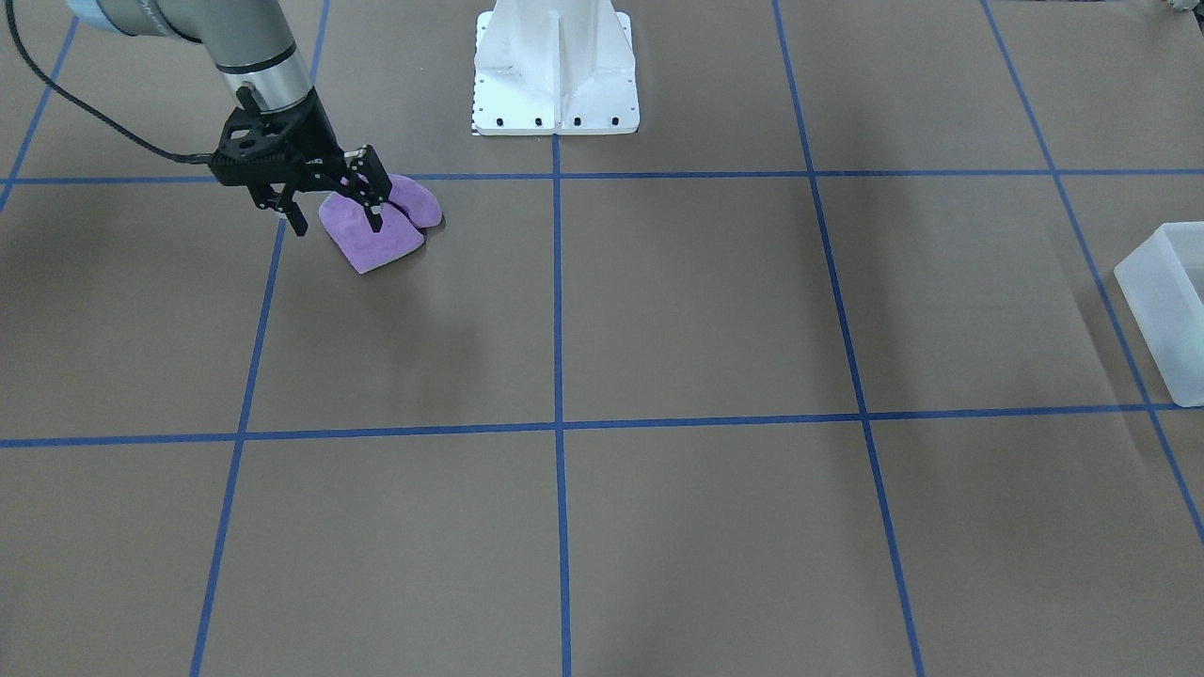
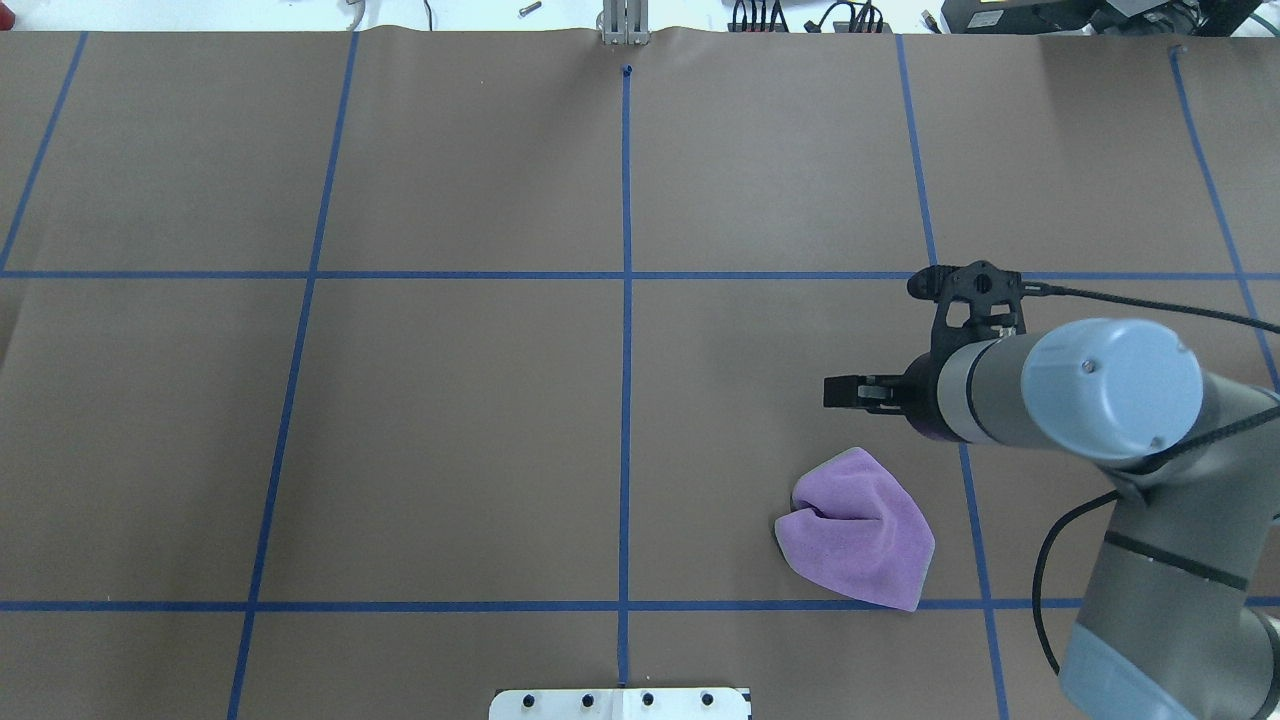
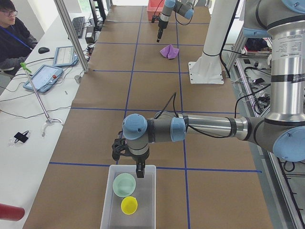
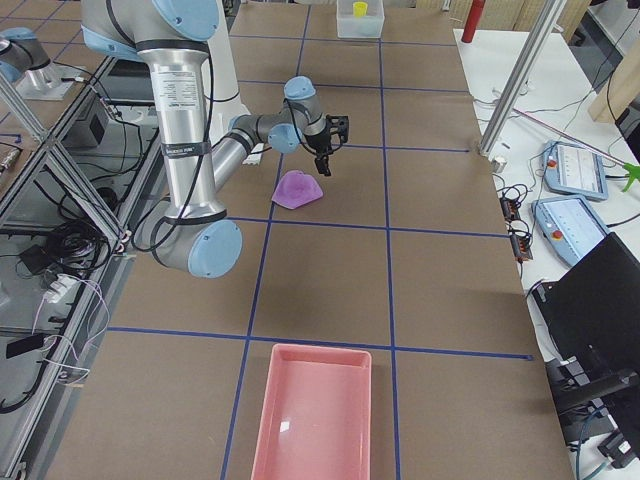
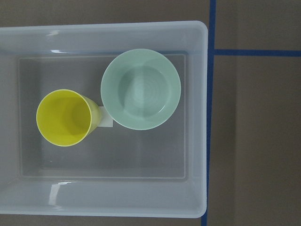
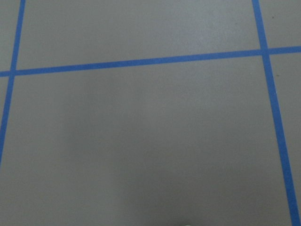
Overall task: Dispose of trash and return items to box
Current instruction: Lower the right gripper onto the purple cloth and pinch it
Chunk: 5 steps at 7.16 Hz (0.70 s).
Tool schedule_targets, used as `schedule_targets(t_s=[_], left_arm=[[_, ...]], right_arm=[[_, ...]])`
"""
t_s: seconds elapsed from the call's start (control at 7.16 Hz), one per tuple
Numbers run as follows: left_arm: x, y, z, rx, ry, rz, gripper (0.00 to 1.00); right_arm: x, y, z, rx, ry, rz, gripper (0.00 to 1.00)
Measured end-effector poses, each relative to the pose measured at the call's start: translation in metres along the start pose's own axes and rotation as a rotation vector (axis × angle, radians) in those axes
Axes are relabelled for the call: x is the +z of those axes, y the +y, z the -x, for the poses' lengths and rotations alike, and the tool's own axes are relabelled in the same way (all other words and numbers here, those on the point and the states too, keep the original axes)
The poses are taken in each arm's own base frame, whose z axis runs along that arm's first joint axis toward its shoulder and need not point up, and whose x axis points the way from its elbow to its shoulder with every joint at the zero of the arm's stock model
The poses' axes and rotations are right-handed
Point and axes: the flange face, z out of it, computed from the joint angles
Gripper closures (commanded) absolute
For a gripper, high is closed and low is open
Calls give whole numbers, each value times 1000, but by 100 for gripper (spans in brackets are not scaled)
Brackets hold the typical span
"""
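Frosted translucent plastic forms the straight-walled rectangular box [image 5: 200, 141], which fills the left wrist view; inside stand a round mint-green bowl [image 5: 141, 89] and, just beside it, a yellow cup [image 5: 64, 117]. The left gripper [image 3: 140, 171] hangs over the box at the left side view's bottom, its jaws impossible to judge. At the front view's upper left, the right gripper [image 1: 337, 224], jaws apart, hovers beside a crumpled fuzzy purple cloth [image 1: 372, 252].

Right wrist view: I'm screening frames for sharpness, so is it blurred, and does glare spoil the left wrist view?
Right wrist view: soft, slightly blurred, showing only table and blue tape lines, with a faint darker patch at lower centre. Left wrist view: sharp and evenly lit; small white glare spots on the box rim, none on the bowl or cup.
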Motion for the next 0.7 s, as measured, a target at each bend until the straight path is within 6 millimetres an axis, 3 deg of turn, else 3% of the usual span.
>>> schedule_targets(t_s=[0.14, 0.42, 0.7], left_arm=[[-1, -1, -1, 5, 0, -4, 2], [-2, -2, -2, 15, -1, -10, 2], [-2, 0, -1, 34, -8, -28, 2]], right_arm=[[-3, 28, 6, -5, 14, 6, 0], [-35, 60, 1, -35, 97, 50, 0], [-35, 85, 3, -48, 135, 89, 0]])
